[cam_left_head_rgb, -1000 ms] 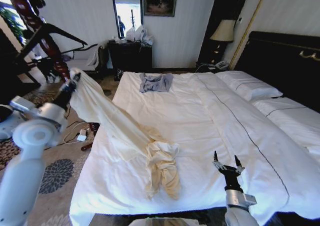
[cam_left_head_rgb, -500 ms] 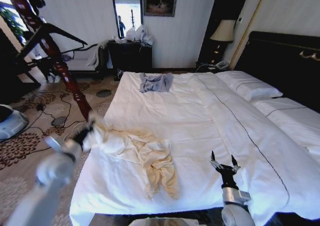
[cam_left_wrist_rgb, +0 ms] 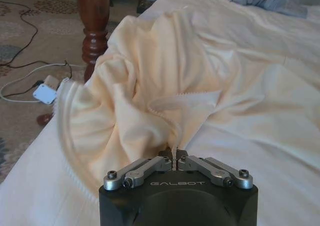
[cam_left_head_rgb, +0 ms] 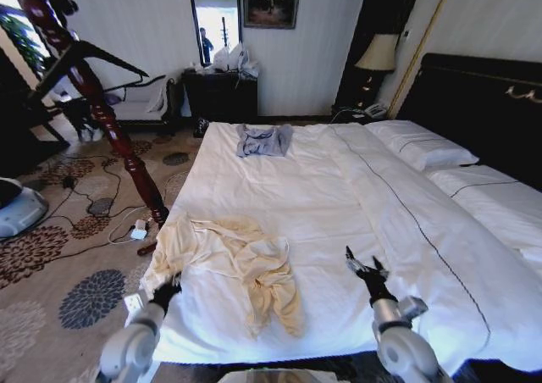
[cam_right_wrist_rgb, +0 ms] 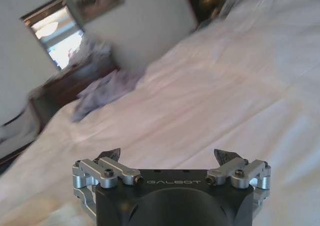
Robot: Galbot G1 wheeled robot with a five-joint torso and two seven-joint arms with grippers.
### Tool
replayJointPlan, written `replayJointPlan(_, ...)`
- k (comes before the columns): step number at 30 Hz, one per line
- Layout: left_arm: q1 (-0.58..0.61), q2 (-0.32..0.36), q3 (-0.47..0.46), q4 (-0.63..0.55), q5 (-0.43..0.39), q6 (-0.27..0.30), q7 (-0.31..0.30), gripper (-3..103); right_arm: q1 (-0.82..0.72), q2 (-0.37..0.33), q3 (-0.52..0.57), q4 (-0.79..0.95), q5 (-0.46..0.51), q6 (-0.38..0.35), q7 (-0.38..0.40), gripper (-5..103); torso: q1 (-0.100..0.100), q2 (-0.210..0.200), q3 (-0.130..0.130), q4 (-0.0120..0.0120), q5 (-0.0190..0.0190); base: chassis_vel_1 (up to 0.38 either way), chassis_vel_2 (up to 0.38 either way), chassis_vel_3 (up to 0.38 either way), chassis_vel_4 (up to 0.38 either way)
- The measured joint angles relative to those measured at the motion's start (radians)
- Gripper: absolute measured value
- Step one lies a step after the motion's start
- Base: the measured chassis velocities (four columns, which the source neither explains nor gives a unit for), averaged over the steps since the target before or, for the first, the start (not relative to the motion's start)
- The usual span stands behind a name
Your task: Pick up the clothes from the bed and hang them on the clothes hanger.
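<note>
cream pale-yellow top [cam_left_head_rgb: 237, 260] | plain white bed sheets [cam_left_head_rgb: 339, 197] | white pillows [cam_left_head_rgb: 421, 150] | black headboard [cam_left_head_rgb: 474, 103] | grey-blue folded garment [cam_left_head_rgb: 263, 139] | dark reddish-brown post [cam_left_head_rgb: 118, 137] | beige carpet with dark floral medallions [cam_left_head_rgb: 89, 296] | black-and-silver grippers: left [cam_left_wrist_rgb: 173, 158], right [cam_right_wrist_rgb: 170, 158]

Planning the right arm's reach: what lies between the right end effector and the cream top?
Bare white bed sheet in the head view, between right end effector and crumpled cream soft-fabric top.
</note>
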Motion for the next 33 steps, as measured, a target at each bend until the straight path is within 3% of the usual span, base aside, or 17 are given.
replayJointPlan(6, 0.02, -0.028, -0.015, -0.019, 0.009, -0.011, 0.001, 1, 0.166, -0.058, -0.163, -0.014, 0.163, -0.111, 0.024, 100, 0.0, 0.0, 0.0, 0.0, -0.0004, 0.0, 0.0, 0.0, 0.0)
replayJointPlan(10, 0.03, -0.04, -0.019, -0.032, 0.015, -0.014, 0.0, 1, 0.276, -0.057, -0.275, -0.117, 0.167, -0.125, 0.019, 100, 0.0, 0.0, 0.0, 0.0, -0.0002, 0.0, 0.0, 0.0, 0.0)
replayJointPlan(17, 0.04, -0.051, -0.024, -0.04, 0.036, -0.019, 0.001, 1, 0.402, -0.019, -0.384, -0.25, 0.151, -0.11, -0.025, 100, 0.0, 0.0, 0.0, 0.0, -0.0002, 0.0, 0.0, 0.0, 0.0)
replayJointPlan(20, 0.039, -0.059, -0.03, -0.04, 0.043, -0.022, -0.001, 1, 0.492, 0.019, -0.433, -0.352, 0.101, -0.064, -0.081, 100, 0.0, 0.0, 0.0, 0.0, -0.0002, 0.0, 0.0, 0.0, 0.0)
replayJointPlan(33, 0.039, -0.074, -0.029, -0.039, 0.054, -0.026, -0.003, 1, 0.477, 0.027, -0.465, -0.37, 0.055, -0.021, -0.164, 98, 0.0, 0.0, 0.0, -0.0002, -0.0003, 0.0, 0.0, 0.0, 0.0)
